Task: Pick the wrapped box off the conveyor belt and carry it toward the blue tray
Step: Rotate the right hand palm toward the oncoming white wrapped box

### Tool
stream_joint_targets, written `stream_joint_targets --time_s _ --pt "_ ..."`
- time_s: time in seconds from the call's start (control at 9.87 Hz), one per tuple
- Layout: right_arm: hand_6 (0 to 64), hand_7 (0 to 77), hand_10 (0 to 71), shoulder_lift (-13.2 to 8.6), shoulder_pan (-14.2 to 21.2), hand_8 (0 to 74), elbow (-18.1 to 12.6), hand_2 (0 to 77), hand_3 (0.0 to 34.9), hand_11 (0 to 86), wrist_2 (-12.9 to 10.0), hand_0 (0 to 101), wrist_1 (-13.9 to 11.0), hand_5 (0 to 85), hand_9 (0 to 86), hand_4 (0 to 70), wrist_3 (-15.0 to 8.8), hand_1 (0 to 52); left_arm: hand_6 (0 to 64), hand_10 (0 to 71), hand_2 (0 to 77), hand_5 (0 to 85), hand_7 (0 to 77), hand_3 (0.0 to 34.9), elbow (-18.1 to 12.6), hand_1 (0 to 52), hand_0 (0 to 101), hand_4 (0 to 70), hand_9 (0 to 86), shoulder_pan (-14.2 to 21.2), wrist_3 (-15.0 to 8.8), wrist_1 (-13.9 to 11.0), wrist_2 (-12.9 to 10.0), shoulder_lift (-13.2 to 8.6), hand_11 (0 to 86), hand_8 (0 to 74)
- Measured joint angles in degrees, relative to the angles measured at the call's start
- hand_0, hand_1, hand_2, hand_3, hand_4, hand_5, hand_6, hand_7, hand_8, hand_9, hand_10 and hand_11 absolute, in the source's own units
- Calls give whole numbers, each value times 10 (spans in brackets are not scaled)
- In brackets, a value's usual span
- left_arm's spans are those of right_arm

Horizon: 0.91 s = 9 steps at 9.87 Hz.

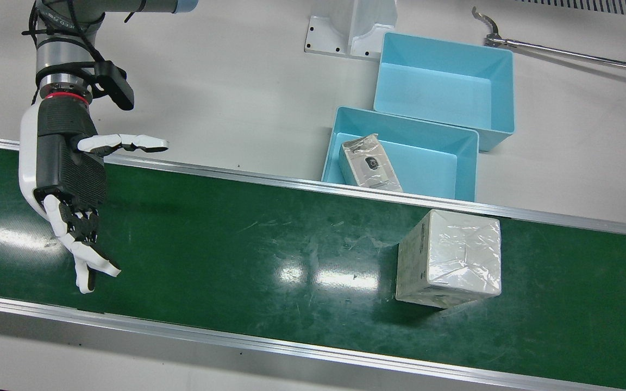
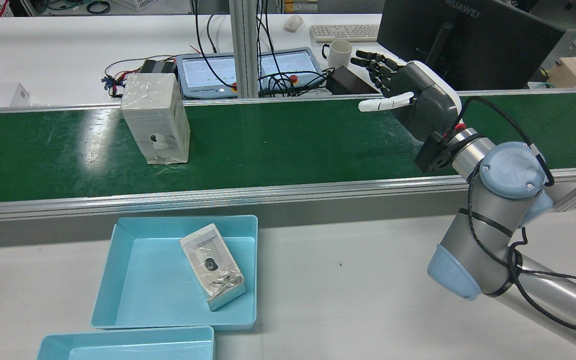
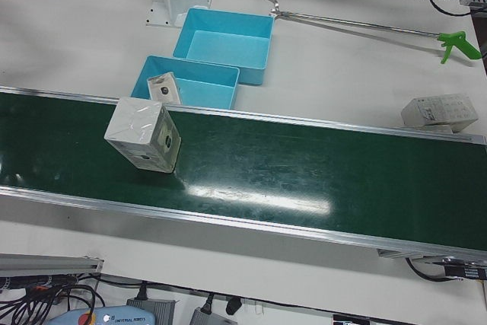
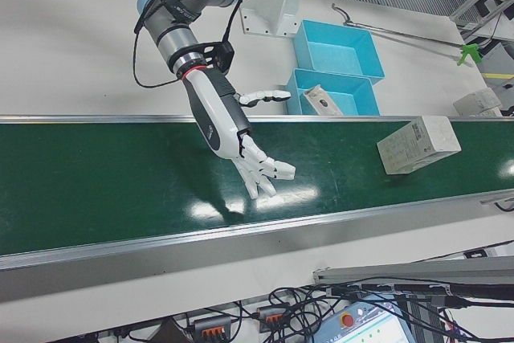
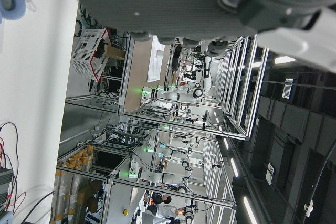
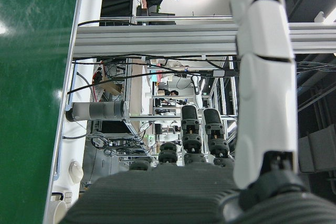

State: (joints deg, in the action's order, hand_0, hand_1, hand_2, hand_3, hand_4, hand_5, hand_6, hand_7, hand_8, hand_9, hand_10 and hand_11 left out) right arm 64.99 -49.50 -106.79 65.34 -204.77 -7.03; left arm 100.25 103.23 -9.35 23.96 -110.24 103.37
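The large wrapped box (image 1: 449, 258) (image 2: 155, 120) (image 3: 143, 136) (image 4: 418, 144) stands on the green conveyor belt (image 1: 269, 239), just in front of the near blue tray (image 1: 432, 168) (image 2: 143, 280) (image 3: 205, 85). A smaller wrapped box (image 1: 370, 163) (image 2: 213, 265) lies inside that tray. My right hand (image 1: 71, 179) (image 2: 418, 100) (image 4: 233, 130) hovers open over the belt, fingers spread, far along the belt from the big box and touching nothing. My left hand (image 5: 210, 3) shows only in its own view, as a palm edge with nothing held.
A second blue tray (image 1: 449, 43) (image 3: 224, 36) sits behind the first. A long reach-grabber tool (image 1: 563, 51) (image 3: 358, 27) lies on the white table. Another wrapped box (image 3: 440, 110) rests beside the belt. A monitor (image 2: 468, 40), keyboard and mug stand beyond the belt.
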Motion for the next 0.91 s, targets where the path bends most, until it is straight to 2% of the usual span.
stream_joint_targets --time_s 0.1,0.2,0.3,0.41,0.91 --pt "71 180 5 -1 2 33 6 120 0 16 -1 490 0 191 65 104 -1 158 5 5 11 11 5 0 0 0 0 0 5 0 0 0 0 0 5 5" --pt "71 180 5 -1 4 60 15 104 0 11 -2 490 2 158 54 93 0 158 5 5 5 11 5 0 0 0 0 0 5 0 0 0 0 0 5 5" --pt "71 180 5 -2 5 60 22 93 0 11 -3 496 4 175 54 93 3 169 5 5 11 11 5 0 0 0 0 0 5 0 0 0 0 0 5 5" --pt "71 180 0 -3 6 65 25 114 0 11 -3 496 4 175 54 93 6 175 5 5 11 11 5 0 0 0 0 0 5 0 0 0 0 0 5 5" --pt "76 207 0 -5 7 60 22 120 0 16 -3 503 0 185 65 115 25 185 5 5 11 11 5 0 0 0 0 0 5 0 0 0 0 0 5 5"
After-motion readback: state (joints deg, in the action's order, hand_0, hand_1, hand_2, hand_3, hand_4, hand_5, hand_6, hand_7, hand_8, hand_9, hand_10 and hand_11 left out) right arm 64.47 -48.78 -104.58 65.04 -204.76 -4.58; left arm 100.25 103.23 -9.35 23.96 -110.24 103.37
